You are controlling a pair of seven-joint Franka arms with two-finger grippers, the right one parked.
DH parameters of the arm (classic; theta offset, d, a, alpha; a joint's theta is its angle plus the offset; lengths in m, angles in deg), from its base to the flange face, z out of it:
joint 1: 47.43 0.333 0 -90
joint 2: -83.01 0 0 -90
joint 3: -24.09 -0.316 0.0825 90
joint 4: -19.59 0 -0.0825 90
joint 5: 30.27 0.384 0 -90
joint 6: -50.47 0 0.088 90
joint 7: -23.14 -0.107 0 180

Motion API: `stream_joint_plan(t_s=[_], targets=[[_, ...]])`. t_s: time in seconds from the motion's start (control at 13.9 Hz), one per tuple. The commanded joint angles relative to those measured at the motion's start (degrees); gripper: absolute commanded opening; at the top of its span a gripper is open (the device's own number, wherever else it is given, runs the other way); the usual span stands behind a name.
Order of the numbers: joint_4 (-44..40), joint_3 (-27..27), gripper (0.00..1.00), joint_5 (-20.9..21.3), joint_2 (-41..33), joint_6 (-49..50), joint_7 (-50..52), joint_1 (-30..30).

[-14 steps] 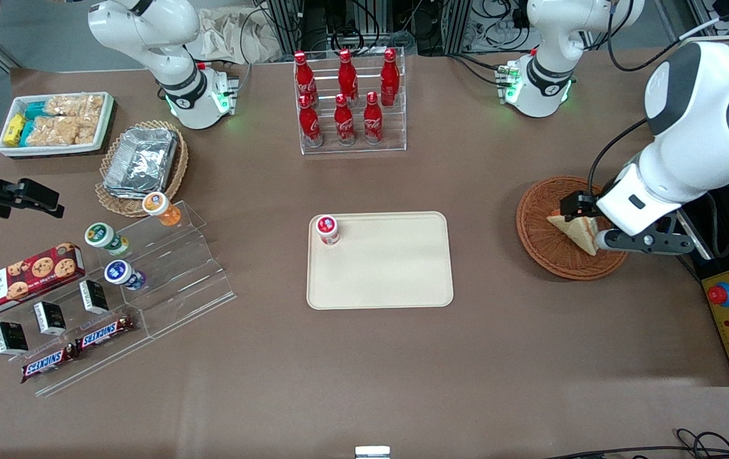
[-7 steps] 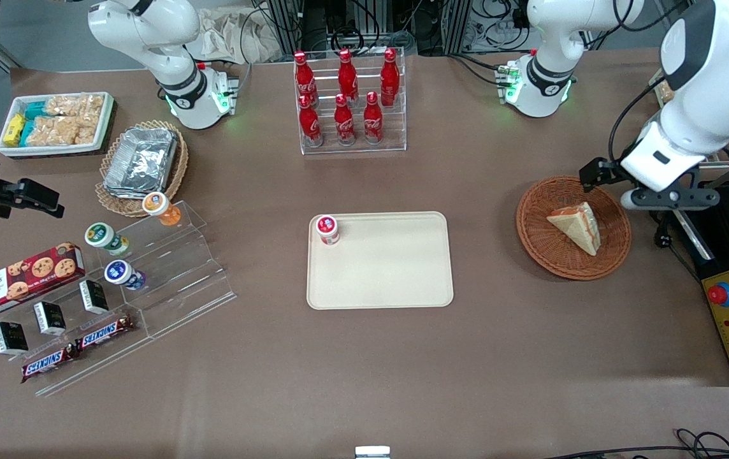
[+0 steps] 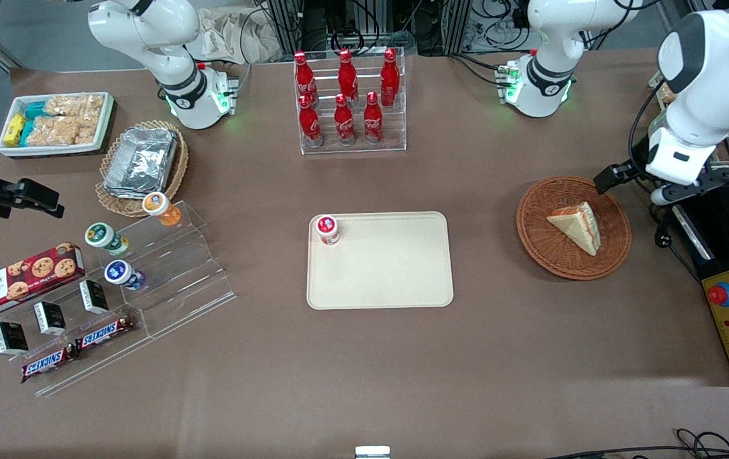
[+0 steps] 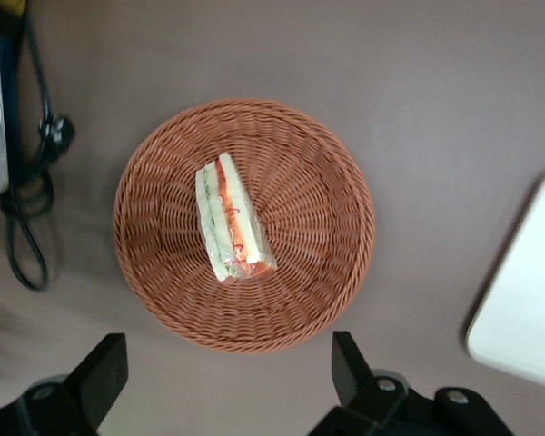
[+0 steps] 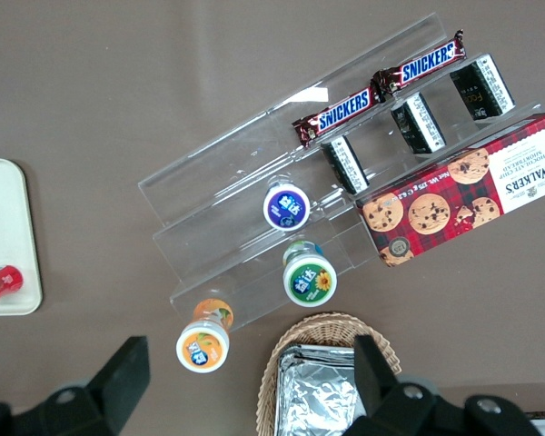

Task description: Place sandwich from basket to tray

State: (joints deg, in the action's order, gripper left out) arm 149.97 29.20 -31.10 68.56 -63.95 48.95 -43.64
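sandwich [image 3: 575, 227] lies in the round basket [image 3: 540, 237], filling edge up. the tool [image 4: 229, 386] hangs above the basket, fingers spread wide, nothing gripped. the tray [image 3: 390, 274] sits mid-table, well apart, with a small red-capped cup [image 3: 327, 229] on one corner.

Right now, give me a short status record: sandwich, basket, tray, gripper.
sandwich: lying in the basket, not gripped
basket: on the table, toward the working arm's end
tray: mid-table, no sandwich on it; a small red-capped cup stands in one corner
gripper: open, raised above the basket rim, holding nothing
task: sandwich not yet picked up
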Motion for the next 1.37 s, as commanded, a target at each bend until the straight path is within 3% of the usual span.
stream_joint_plan(t_s=[0.0,0.29,0.65,1.29], targets=[[4.0,0.52,1.0,-0.22,0.82,-4.05,11.34,0.43],[6.1,0.6,1.0,-0.14,6.01,-9.31,22.7,0.43],[12.52,0.43,1.0,-0.14,11.2,-20.73,24.29,0.6],[12.26,0.52,1.0,-0.22,21.22,-27.68,24.29,4.73]])
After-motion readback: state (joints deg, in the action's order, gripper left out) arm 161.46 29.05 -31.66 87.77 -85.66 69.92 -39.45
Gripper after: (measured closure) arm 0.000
